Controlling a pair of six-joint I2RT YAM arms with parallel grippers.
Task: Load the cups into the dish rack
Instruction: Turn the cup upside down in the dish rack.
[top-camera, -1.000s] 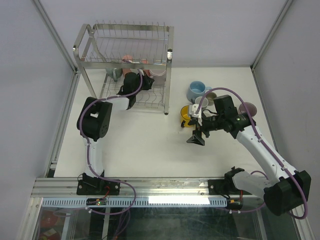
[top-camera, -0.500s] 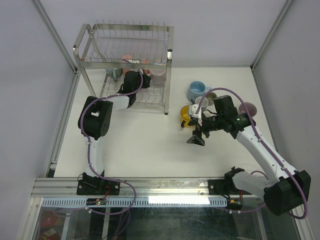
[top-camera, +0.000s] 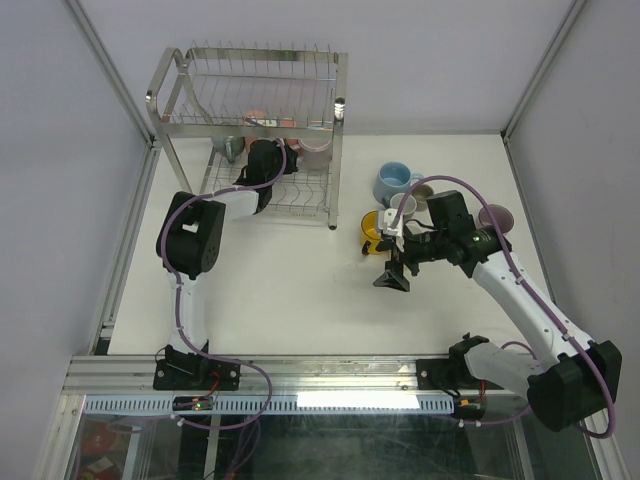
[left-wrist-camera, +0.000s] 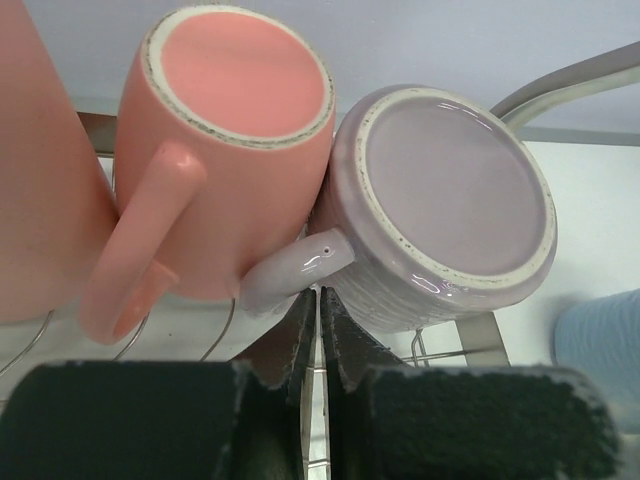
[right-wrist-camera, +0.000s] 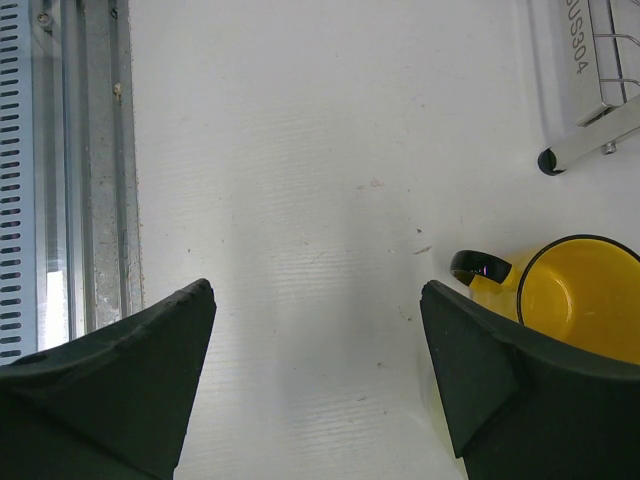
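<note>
The chrome dish rack (top-camera: 158, 110) stands at the back left. On its lower tier a salmon pink cup (left-wrist-camera: 230, 130) and a lilac cup (left-wrist-camera: 450, 190) sit upside down, touching. My left gripper (left-wrist-camera: 318, 300) is inside that tier, shut with nothing between its fingers, tips just under the lilac cup's handle (left-wrist-camera: 300, 268). Another pink cup (left-wrist-camera: 40, 180) fills the left edge. My right gripper (top-camera: 395, 272) hangs open over the table, empty. The yellow cup (right-wrist-camera: 585, 300) lies just right of its right finger. Light blue (top-camera: 393, 183), grey (top-camera: 403, 205) and mauve (top-camera: 497, 217) cups stand behind it.
The rack's front right foot (right-wrist-camera: 548, 160) rests on the white table near the yellow cup. An aluminium rail (right-wrist-camera: 70, 170) runs along the table's near edge. A frame post (top-camera: 520, 120) rises at the back right corner.
My left gripper has crept slightly deeper into the rack's lower tier. The right arm has not moved.
</note>
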